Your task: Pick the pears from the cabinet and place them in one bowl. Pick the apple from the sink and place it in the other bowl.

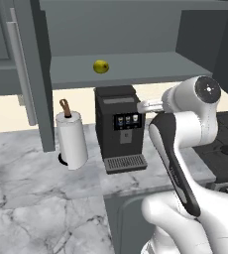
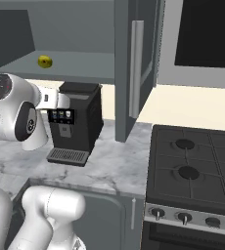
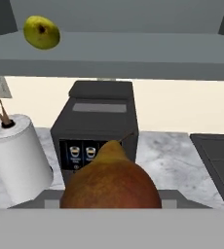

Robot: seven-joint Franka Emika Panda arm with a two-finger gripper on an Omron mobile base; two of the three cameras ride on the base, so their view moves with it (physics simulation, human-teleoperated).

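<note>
Pear step under way: gripper closed on the brownish-red pear (image 3: 111, 182), carried clear of the cabinet (image 1: 136, 64). Yellow-green pear (image 3: 41, 32) sits on the shelf, above and left of the gripper (untouched). Next move, likely: carry to the white-and-blue bowl.

Up on the grey cabinet shelf (image 1: 136, 67) sits a single yellow-green pear (image 1: 101, 66), toward the left part of the open shelf. Below it, the marbled white counter (image 1: 31, 198) carries a black coffee machine (image 1: 120, 128) with its drip tray at the front. Just to the machine's left stands an upright white paper towel roll (image 1: 72, 139) on its holder. The stove (image 2: 192, 180) adjoins the counter's right end.
</note>
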